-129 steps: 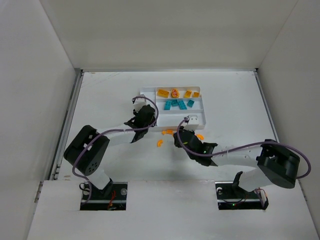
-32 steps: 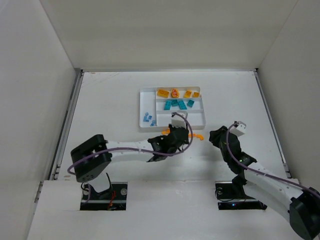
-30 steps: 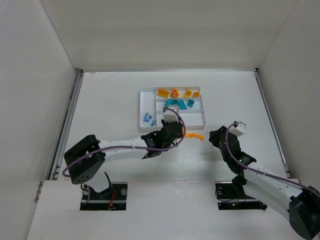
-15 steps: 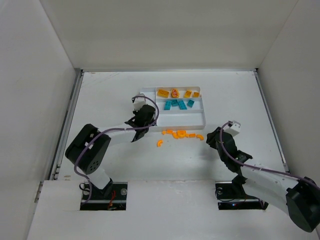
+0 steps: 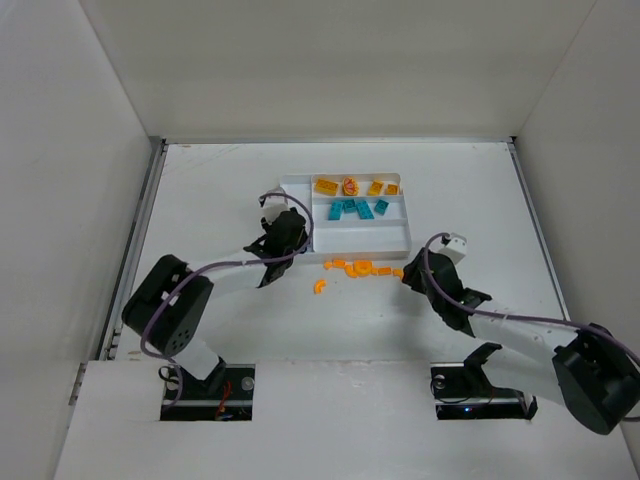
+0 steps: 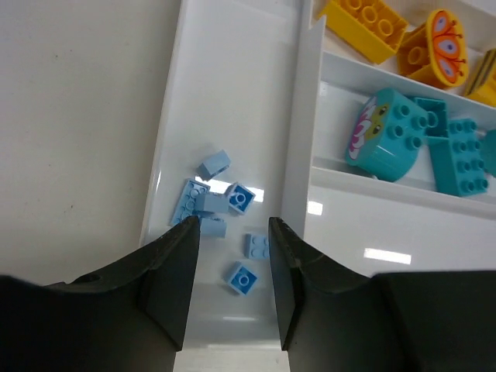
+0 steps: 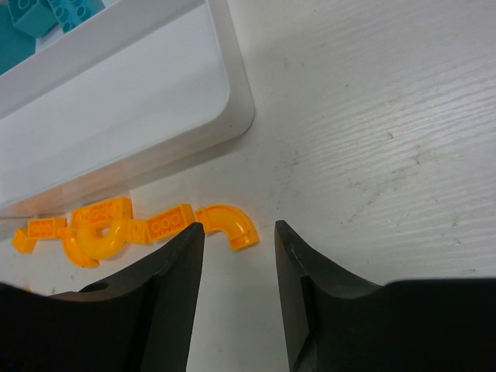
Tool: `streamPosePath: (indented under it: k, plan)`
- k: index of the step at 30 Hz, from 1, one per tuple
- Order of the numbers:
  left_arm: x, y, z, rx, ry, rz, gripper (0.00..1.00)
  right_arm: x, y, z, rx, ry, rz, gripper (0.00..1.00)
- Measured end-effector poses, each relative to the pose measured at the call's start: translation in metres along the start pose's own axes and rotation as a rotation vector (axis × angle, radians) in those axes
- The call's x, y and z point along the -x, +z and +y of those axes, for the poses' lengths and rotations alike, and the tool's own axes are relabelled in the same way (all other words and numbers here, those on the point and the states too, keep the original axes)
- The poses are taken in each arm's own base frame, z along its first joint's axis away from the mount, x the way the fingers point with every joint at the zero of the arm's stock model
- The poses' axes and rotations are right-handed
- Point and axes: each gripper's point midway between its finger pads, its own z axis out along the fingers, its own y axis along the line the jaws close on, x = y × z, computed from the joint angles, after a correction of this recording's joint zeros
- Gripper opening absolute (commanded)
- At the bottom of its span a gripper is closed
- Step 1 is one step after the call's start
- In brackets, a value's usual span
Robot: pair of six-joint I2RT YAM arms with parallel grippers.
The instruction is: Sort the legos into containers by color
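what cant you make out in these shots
Top view: the light blue bricks are hidden under the left end effector.
Right wrist view: the teal bricks are cut off by the top edge.
Left wrist view: a yellow brick is cut off by the right edge.

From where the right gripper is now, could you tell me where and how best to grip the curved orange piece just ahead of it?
Grip the curved orange piece across the width of its arc, the right gripper coming straight down from above. It lies flat on the table, right end free, left end beside an orange brick.
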Motion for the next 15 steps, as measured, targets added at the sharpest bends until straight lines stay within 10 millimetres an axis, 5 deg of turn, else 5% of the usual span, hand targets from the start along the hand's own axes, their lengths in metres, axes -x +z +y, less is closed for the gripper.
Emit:
streamPosePath:
  k: [5,10,15]
  plan:
    - [0.005,-0.044,-0.015,-0.1,0.009,-0.042,0.37,-0.01,0.009,0.005,-0.015,-0.01,0.055,0.5]
    - [-0.034,-0.088,-0.027,-0.213,0.106,-0.003,0.4,-0.015,0.014,0.011,-0.019,-0.009,0.078,0.62]
    - [-0.071,-0.112,-0.028,-0.266,0.189,0.066,0.43,-0.02,0.015,0.012,-0.025,-0.006,0.092,0.64]
